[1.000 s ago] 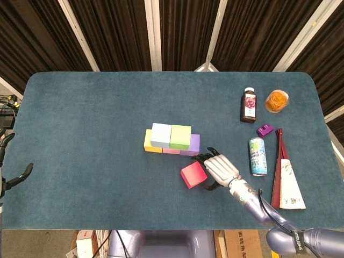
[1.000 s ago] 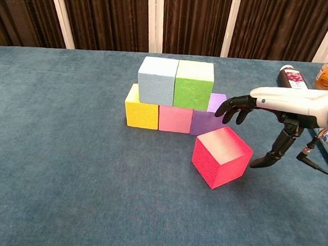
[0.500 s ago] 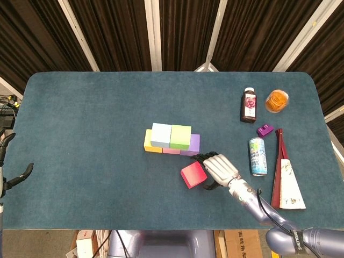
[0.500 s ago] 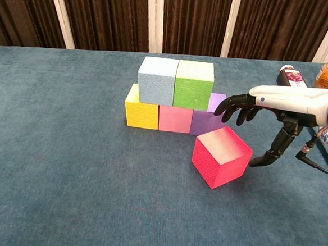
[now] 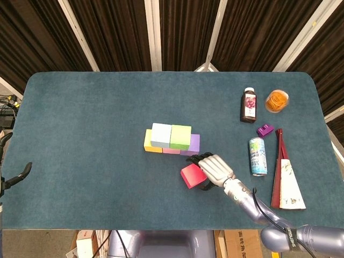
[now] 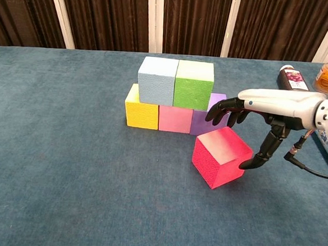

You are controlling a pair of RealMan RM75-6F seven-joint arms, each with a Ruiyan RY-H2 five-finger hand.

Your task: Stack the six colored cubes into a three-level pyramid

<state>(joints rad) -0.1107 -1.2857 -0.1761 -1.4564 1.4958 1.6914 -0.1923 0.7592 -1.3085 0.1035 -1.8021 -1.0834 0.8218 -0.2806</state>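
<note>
Five cubes form a stack: yellow [image 6: 141,114], pink [image 6: 175,119] and purple [image 6: 206,123] in a row, with light blue [image 6: 157,80] and green [image 6: 193,84] on top. The red cube [image 6: 221,157] sits turned on the table just in front of the purple one, also seen from the head view as the red cube [image 5: 192,176]. My right hand [image 6: 255,104] hovers at its right side. Its fingers are spread over the cube's far top edge and its thumb reaches down to the right face. Only part of my left hand [image 5: 16,176] shows past the table's left edge, fingers apart and empty.
On the right stand a dark juice bottle [image 5: 248,105], an orange jar [image 5: 277,100], a small purple object [image 5: 264,129], a drink can [image 5: 258,156] and a red-and-white cone-shaped pack [image 5: 287,180]. The table's front edge runs close behind my right forearm.
My right hand has slid left towards the red cube; its fingers now reach over the cube's far edge and the thumb has come up to its right face. The cubes have not moved.
</note>
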